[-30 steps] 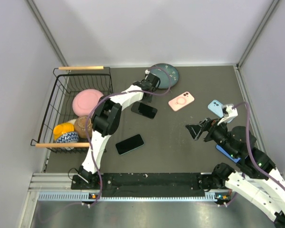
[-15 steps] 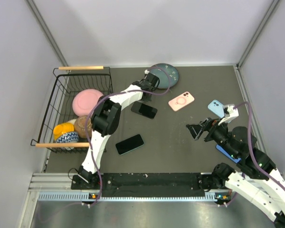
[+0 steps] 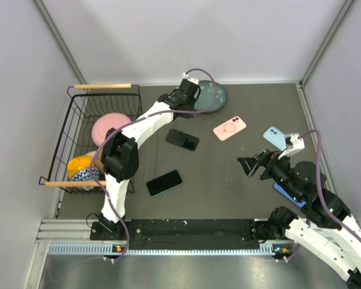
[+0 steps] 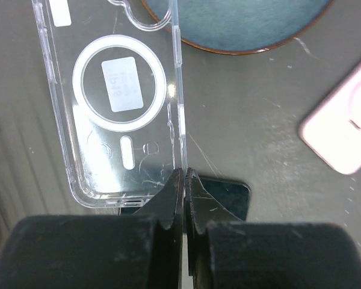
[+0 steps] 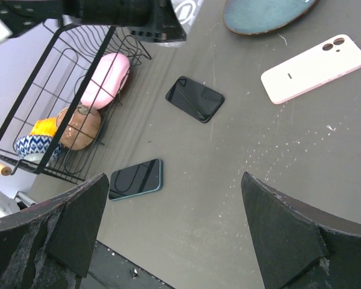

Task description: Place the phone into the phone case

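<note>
Holding the clear case by one side wall, with the phone not yet fitted

The left pincer (image 4: 185, 180) is pressed together on one long side wall of the transparent plastic phone case (image 4: 117, 102), near its lower corner. The wall is pinched between the two black fingers, and the rest of the case stands out from them, with its ring and camera cut-out visible. The case appears to be held above the table, but this is only judged from the wrist view. Just beyond the fingertips a black rectangular phone (image 4: 228, 198) lies flat on the dark table surface, apart from the case. Further out, the round teal ceramic plate (image 4: 234, 24) and a pink phone case (image 4: 343, 132) are seen.

The right pincer (image 3: 249, 167) is spread wide and holds nothing; it hangs well apart from the phone. A second dark phone with a teal edge (image 3: 164, 182) lies nearer to the arm bases.

The step in hand is judged to be the carrying of the case. Next, the case should be laid down with its open side up, or be kept steady. Then the phone must be picked up and aligned with the case corners before it is pressed in.
</note>
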